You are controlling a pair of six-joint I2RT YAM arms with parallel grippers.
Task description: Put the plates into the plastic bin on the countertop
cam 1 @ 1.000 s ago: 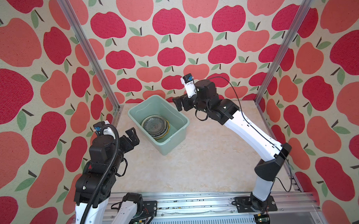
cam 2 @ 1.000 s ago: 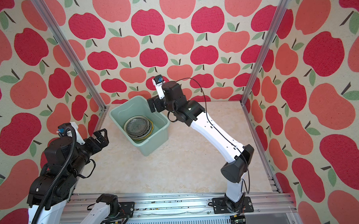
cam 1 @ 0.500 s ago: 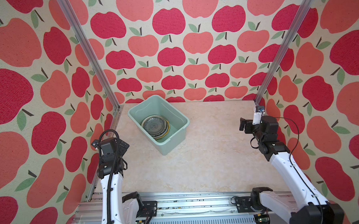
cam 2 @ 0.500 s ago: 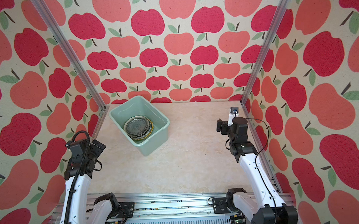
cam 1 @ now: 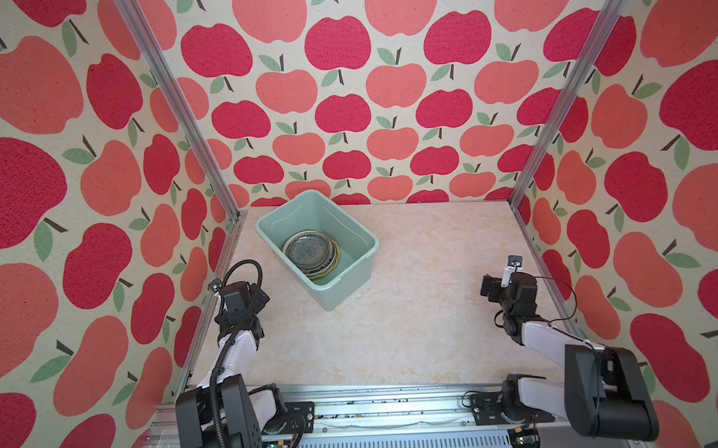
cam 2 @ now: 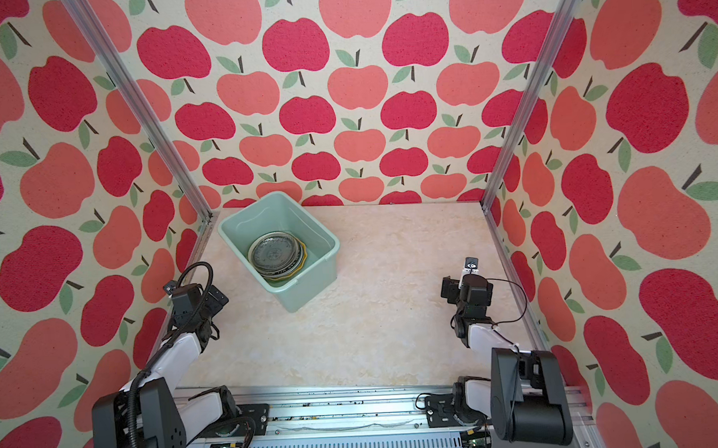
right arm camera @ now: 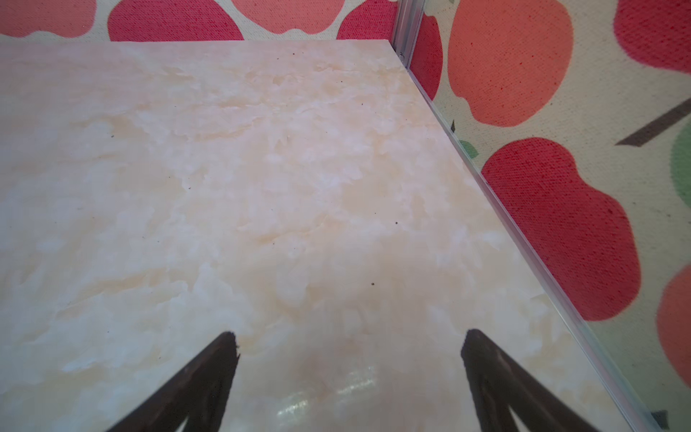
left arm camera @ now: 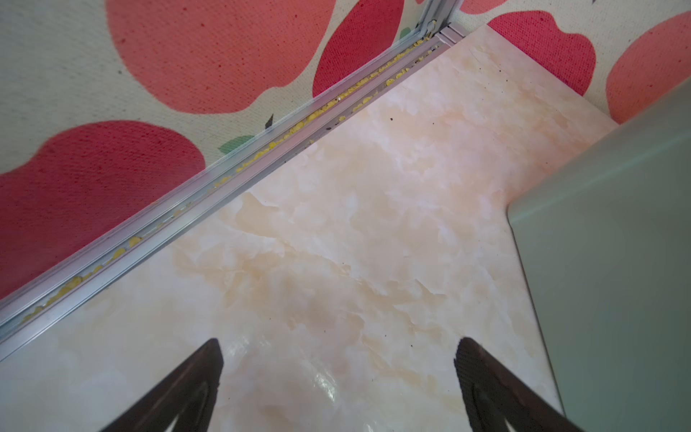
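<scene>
Resting in the plastic bin (cam 1: 319, 210), plates (cam 1: 308, 252) — apart from left fingers (left arm camera: 187, 381), right fingers (right arm camera: 198, 377); both spread, empty.

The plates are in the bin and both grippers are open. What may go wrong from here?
1. The plates lie stacked unevenly, rims offset, in the plastic bin; a bump may make them slide or chip.
2. The left gripper hangs open close to the bin's wall, so a sideways move might push it.

We see bright, even light and faint shadows in both top views, walls (cam 1: 38, 247) stretched at three and nine o'clock; wrist views show countertop (right arm camera: 261, 224) glare between blurred fingers (right arm camera: 194, 389).
</scene>
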